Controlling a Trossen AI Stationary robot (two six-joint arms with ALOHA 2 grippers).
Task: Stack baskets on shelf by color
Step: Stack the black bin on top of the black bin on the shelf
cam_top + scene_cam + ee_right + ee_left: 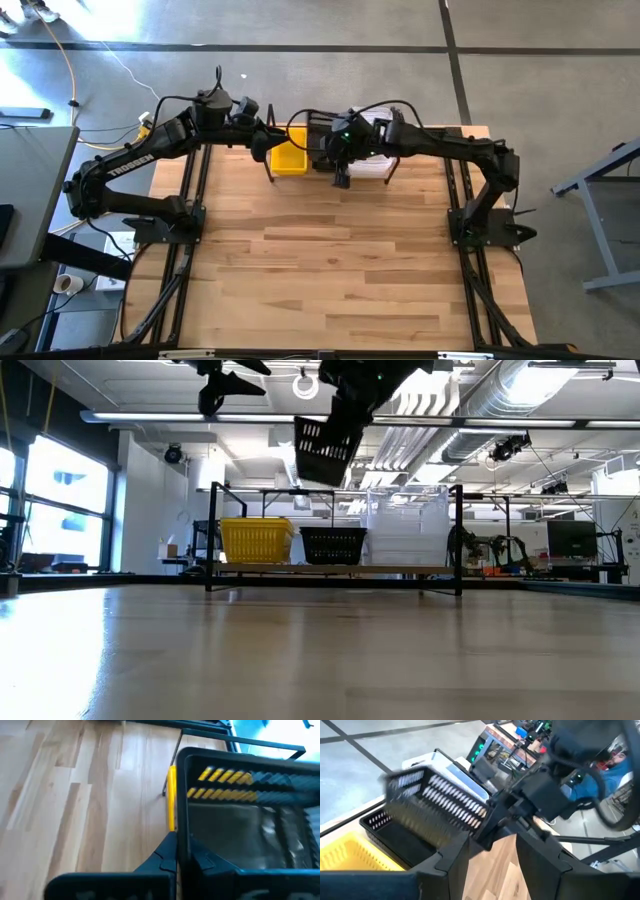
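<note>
Pinched by one wall in the right claw (182,855), the tilted black basket (325,448) hangs above its shelved twin (333,544); released crooked, it could jam. Left claw (490,855) gapes empty alongside.

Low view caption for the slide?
Right hand holds a black basket tilted above the shelf's black stack.

Wooden tabletop (330,270) under it all; grey floor (300,25) beyond, crossed by yellow cable (68,60). Ceiling ducts (520,385) and windows (60,500) behind.
</note>
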